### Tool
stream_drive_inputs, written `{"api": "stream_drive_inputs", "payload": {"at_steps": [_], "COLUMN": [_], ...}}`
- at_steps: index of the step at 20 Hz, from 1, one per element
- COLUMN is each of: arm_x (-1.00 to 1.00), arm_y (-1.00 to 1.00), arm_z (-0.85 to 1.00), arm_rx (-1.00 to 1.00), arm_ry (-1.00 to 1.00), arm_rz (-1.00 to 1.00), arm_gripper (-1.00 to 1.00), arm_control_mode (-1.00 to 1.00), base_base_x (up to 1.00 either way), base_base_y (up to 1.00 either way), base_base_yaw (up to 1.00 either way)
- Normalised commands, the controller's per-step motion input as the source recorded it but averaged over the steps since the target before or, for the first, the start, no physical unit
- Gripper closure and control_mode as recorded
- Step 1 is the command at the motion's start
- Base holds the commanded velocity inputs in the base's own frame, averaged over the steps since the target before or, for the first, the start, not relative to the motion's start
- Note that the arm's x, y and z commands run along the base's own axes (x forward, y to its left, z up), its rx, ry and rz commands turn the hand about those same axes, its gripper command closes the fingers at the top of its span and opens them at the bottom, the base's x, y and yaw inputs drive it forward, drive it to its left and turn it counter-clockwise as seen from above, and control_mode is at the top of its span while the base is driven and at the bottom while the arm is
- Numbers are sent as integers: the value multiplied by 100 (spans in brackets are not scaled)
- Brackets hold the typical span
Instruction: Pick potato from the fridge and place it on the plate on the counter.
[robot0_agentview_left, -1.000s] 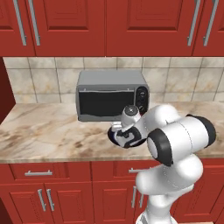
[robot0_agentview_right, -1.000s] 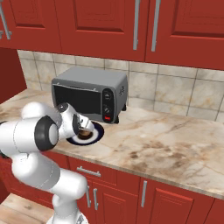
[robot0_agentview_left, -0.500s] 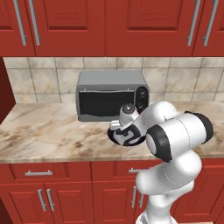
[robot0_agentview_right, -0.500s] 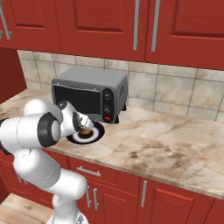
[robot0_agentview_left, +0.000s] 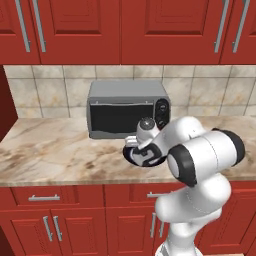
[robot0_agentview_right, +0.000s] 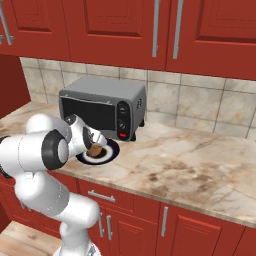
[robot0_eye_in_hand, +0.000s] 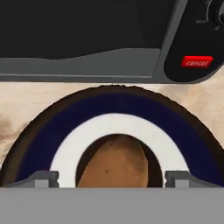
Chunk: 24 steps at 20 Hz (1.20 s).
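Note:
The brown potato (robot0_eye_in_hand: 113, 164) lies in the dark centre of the dark-rimmed plate (robot0_eye_in_hand: 113, 105). My gripper (robot0_eye_in_hand: 112, 178) hangs just above it, open, and its fingertips (robot0_eye_in_hand: 43, 178) stand wide of the potato with a gap on each side. From the right base view the potato (robot0_agentview_right: 95, 149) shows on the plate (robot0_agentview_right: 109, 153) under the gripper (robot0_agentview_right: 95, 143). In the left base view the hand covers most of the plate (robot0_agentview_left: 130, 154). The plate rests on the beige marbled counter (robot0_agentview_right: 190, 165), right in front of the microwave. The fridge is out of view.
A grey microwave (robot0_agentview_right: 100, 107) stands against the tiled wall just behind the plate, its door and red cancel button (robot0_eye_in_hand: 197, 61) close to the hand. Red cabinets hang above the counter (robot0_agentview_left: 50, 150), whose marbled top stretches to both sides.
The jaws have gone from shut to wide open and the potato now lies free on the plate. The arm has barely moved.

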Motion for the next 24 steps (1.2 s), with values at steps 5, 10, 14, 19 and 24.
{"api": "stream_drive_inputs", "payload": {"at_steps": [5,10,14,19,24], "arm_x": [-33,-69,-70,-58,-80], "arm_y": [-1,-4,-21,-27,-21], "arm_z": [63,69,84,100,54], "arm_rx": [4,6,10,7,1], "arm_ry": [-15,-10,0,3,1], "arm_rz": [0,0,0,0,0], "arm_gripper": [-100,-100,-100,-100,-100], "arm_control_mode": [-100,-100,-100,-100,-100], "base_base_x": [0,0,0,0,0], "base_base_y": [0,0,0,0,0], "base_base_yaw": [0,0,0,0,0]}}
